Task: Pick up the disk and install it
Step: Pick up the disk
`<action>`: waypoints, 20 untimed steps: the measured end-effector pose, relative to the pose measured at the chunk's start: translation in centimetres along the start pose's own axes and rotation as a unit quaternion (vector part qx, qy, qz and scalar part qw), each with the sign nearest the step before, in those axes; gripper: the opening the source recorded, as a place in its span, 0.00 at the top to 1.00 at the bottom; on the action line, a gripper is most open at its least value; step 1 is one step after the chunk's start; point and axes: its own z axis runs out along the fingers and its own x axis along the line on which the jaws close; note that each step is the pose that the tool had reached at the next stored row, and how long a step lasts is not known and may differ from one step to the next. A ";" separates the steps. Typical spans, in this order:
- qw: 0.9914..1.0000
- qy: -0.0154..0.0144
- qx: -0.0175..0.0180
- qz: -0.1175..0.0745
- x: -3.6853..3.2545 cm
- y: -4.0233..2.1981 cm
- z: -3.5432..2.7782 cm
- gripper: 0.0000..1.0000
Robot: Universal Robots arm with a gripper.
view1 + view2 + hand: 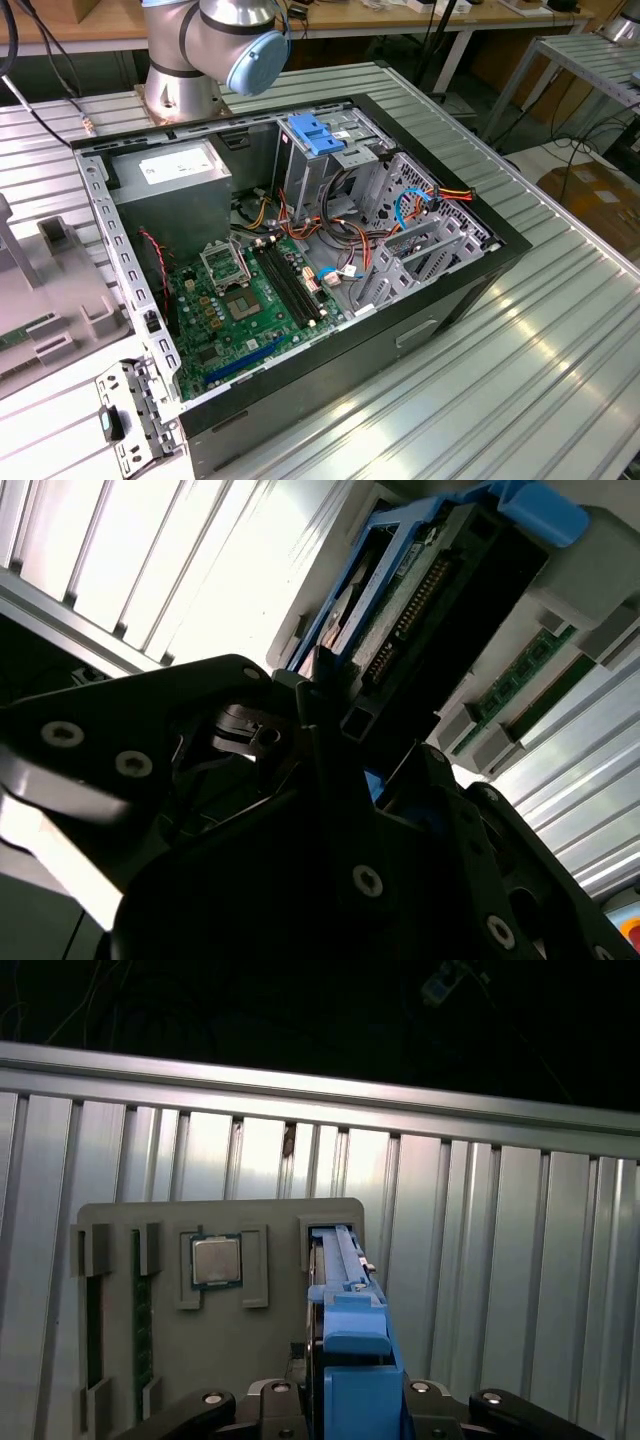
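Fingers (316, 705) of the gripper (375, 748) were clamped on the disk (352, 1305), one on each flat side, with its blue frame filling the space between them in the first wrist view. The disk stood on its thin edge in a slot of a grey tray (270, 1222), its long axis running from the gripper along the tray towards the table's raised edge. In the second wrist view a row of connector pins showed on its green board, but any print there could not be read.

Beside the slot lay a square processor chip (216, 1260) in its own pocket, the marks on its lid too faint to make out, and beyond it a green memory stick (143, 1310). The tray rested on a ribbed metal table (500, 1260).

In the exterior view an open computer case (330, 385) lay on that table, right beside the tray. It held a green motherboard (240, 300), orange and red cables (445, 192), a metal drive cage topped by a blue bracket (315, 133), and a power supply (165, 200) with a white label (175, 166) of unreadable print. Behind the case stood the arm (215, 40).
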 end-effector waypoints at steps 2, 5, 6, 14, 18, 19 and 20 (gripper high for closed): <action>1.000 0.000 0.000 0.000 0.00 0.01 -0.17 0.64; 1.000 0.000 0.000 0.000 -0.01 0.02 -0.40 0.64; 1.000 0.000 0.000 0.000 -0.02 0.02 -0.49 0.64; 1.000 0.000 0.000 0.000 -0.04 0.05 -1.22 0.64; 1.000 0.000 0.000 0.000 -0.05 0.07 -1.60 0.64; 1.000 0.000 0.000 0.000 -0.05 0.08 -1.69 0.64; 1.000 0.000 0.000 0.000 -0.06 0.08 -1.82 0.64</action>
